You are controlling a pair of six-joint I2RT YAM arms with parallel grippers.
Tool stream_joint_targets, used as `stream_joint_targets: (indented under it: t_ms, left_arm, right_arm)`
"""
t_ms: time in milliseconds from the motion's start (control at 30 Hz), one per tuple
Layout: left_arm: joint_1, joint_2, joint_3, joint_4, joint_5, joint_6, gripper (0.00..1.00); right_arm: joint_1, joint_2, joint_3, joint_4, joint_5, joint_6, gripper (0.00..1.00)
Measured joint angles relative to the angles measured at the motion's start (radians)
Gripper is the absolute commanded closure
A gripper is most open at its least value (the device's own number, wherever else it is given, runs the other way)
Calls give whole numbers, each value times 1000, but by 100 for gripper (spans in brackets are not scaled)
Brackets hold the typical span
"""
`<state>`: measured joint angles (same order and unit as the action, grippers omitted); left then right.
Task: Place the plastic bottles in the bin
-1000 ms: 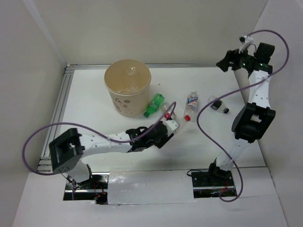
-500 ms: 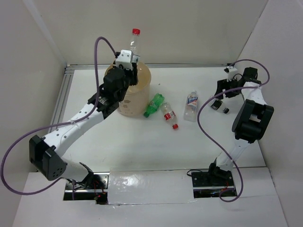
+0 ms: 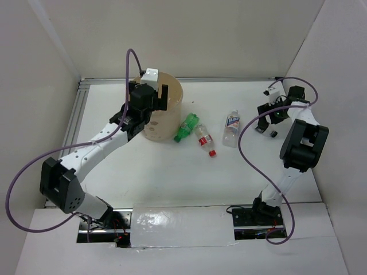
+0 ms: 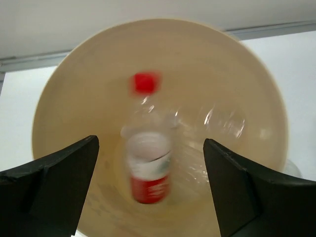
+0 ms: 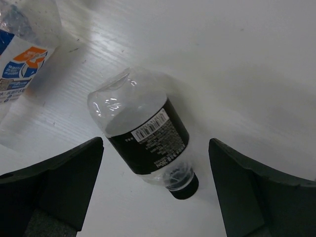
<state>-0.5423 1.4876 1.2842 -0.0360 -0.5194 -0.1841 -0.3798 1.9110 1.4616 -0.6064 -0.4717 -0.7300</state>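
Tan bin (image 3: 164, 124): stood far left on the table (image 3: 172, 172), mouth up.
Left gripper (image 4: 150, 143): held over the bin's mouth, jaws spread wide, nothing gripped.
Red-labelled bottle (image 4: 148, 170): seen blurred inside the bin, clear of both fingers.
Right gripper (image 5: 155, 143): lowered far right, jaws apart either side of the black-labelled bottle (image 5: 140, 131), which lies on the table.
Loose bottles: green bottle (image 3: 186, 127), red-capped bottle (image 3: 205, 139) and white-blue bottle (image 3: 231, 128) are laid between bin and right gripper.

There is one tan bin (image 3: 162, 127). Four bottles lie outside it: one green bottle (image 3: 186, 126), one red-capped bottle (image 3: 205, 139), one white-blue-labelled bottle (image 3: 231, 127) and one black-labelled bottle (image 5: 143, 140). Two more show inside: one red-labelled bottle (image 4: 146, 163) and one clear bottle (image 4: 223, 121).
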Motion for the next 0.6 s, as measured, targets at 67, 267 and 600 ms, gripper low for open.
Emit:
stream_joint_targets:
  t_ms: [67,267,600]
  left_arm:
    - [-30,-43,-3,5,2,24,0]
    - [-246,-193,-15,43,44,98,6]
    - [-462,-96,-178,47,149,-165,31]
  right_arm:
    - [15,13,-16,0,13,-21,14]
    - [44,72,-35,0,29,-59,45]
    - [55,73,105,-178,-96,-83,64]
